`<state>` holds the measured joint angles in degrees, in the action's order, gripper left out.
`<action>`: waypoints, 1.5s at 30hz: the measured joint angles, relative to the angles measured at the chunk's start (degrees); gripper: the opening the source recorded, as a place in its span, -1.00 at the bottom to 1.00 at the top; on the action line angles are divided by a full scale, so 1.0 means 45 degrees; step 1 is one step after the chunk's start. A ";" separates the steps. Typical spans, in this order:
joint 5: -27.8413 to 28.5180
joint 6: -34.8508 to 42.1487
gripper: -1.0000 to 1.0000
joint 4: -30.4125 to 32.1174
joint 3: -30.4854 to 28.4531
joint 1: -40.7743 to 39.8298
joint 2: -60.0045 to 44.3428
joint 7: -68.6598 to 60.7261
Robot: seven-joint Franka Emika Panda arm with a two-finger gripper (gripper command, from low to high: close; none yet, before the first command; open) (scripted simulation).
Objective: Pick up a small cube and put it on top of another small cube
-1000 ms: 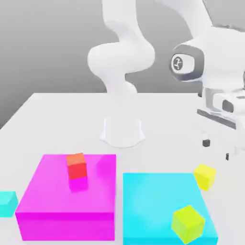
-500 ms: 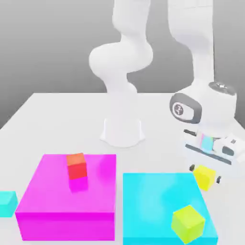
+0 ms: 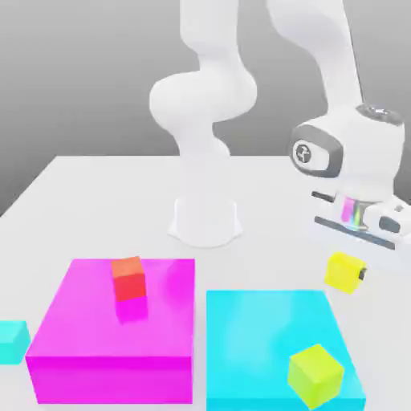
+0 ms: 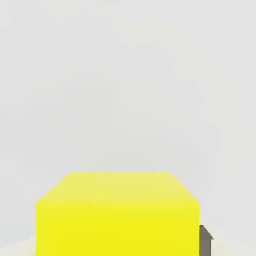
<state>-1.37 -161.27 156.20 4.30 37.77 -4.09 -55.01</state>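
Pincer (image 3: 346,272) clamped around small cube (image 3: 343,271), airborne.

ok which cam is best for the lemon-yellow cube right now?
The hand view: the lemon-yellow cube is large, its top and front faces plain. The exterior view shows it small, lifted off the table under the gripper, beyond the cyan block.

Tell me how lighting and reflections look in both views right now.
Exterior view: soft, even light; the red-orange cube mirrors faintly in the glossy magenta block; no hard shadows on the table. Hand view: the small cube is brightly lit, its top paler than its front; the background is washed-out white.
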 joint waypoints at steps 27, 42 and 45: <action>-0.2371 0.3244 -1.00 -0.5752 -0.5773 -0.7329 -0.2694 -0.2124; -0.4558 0.2072 1.00 -0.4596 -0.7519 -1.0227 -0.3698 -0.0692; -0.4558 0.2072 1.00 -0.4596 -0.7519 -1.0227 -0.3698 -0.0692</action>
